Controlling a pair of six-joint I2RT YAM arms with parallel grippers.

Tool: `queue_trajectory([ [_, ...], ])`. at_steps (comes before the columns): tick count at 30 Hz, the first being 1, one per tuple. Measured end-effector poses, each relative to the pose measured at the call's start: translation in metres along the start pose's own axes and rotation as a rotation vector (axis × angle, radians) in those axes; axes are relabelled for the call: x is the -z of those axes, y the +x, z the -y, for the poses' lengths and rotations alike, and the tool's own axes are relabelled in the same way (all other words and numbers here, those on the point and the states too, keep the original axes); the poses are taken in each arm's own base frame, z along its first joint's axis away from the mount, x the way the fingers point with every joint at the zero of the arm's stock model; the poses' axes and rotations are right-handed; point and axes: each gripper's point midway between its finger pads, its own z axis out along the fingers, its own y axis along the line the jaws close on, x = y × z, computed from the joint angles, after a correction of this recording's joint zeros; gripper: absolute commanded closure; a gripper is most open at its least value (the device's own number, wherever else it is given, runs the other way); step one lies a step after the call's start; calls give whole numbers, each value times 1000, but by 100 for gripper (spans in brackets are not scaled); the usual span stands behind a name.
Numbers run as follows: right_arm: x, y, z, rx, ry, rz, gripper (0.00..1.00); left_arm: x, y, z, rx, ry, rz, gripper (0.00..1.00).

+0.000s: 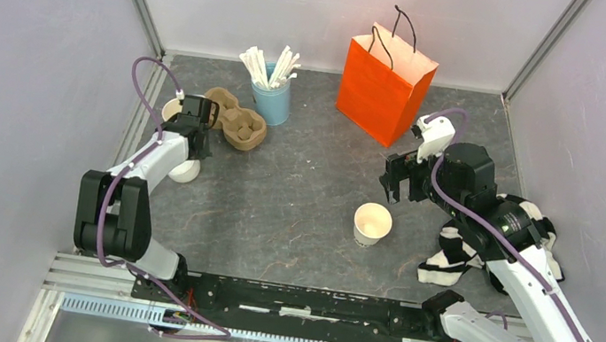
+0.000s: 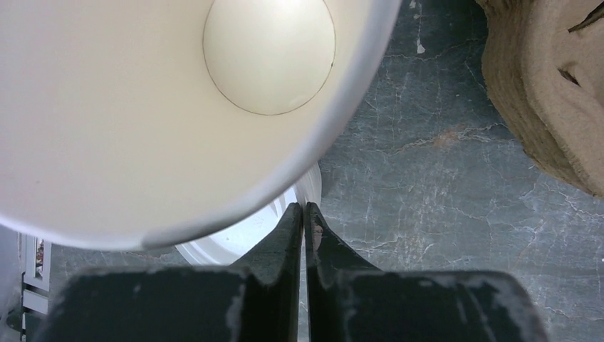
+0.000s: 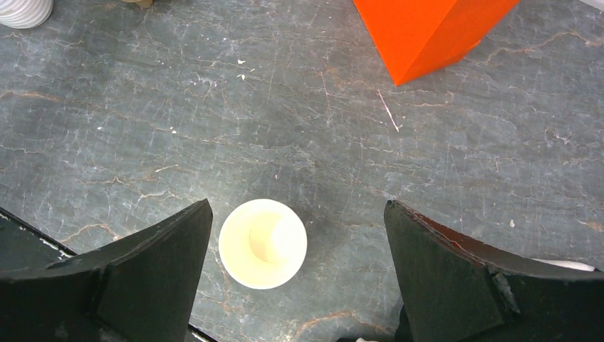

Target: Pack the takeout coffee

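No cup with a lid on it shows in any view. A lidless cream paper cup [image 1: 372, 224] stands open side up in the middle of the table; it also shows in the right wrist view [image 3: 262, 244]. My right gripper [image 1: 396, 181] hangs open and empty above and behind it, the cup low between its fingertips [image 3: 295, 206]. My left gripper [image 1: 196, 145] is shut at the far left, next to the lidless cream cups [image 1: 171, 108] and over the white lids [image 1: 184, 171]. In the left wrist view its tips [image 2: 305, 212] lie at the edge of a white lid [image 2: 228, 242], under a cup rim [image 2: 178, 142].
An orange paper bag [image 1: 385, 84] stands at the back right, its corner in the right wrist view [image 3: 427, 28]. A brown cardboard cup carrier [image 1: 237, 120] and a blue cup of white sticks [image 1: 273, 95] stand at the back left. A black-and-white cloth [image 1: 463, 247] lies at the right.
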Motion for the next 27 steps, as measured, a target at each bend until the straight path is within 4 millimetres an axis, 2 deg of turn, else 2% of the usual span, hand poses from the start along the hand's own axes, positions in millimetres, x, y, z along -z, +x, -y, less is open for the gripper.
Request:
queue_trajectory([
  [8,0,0,-1,0,-7,-1,2,1,1,-3,-6,-11,-7,98],
  [13,0,0,-1,0,-8,0,2,10,1,-8,-5,-26,-1,98],
  [22,0,-1,-3,-1,-18,4,2,50,-22,-17,19,-8,63,98],
  [24,0,-1,-3,-2,-18,4,2,63,-25,-18,22,10,64,98],
  [27,-1,0,-3,-3,-18,-2,2,88,-23,-9,59,108,59,98],
])
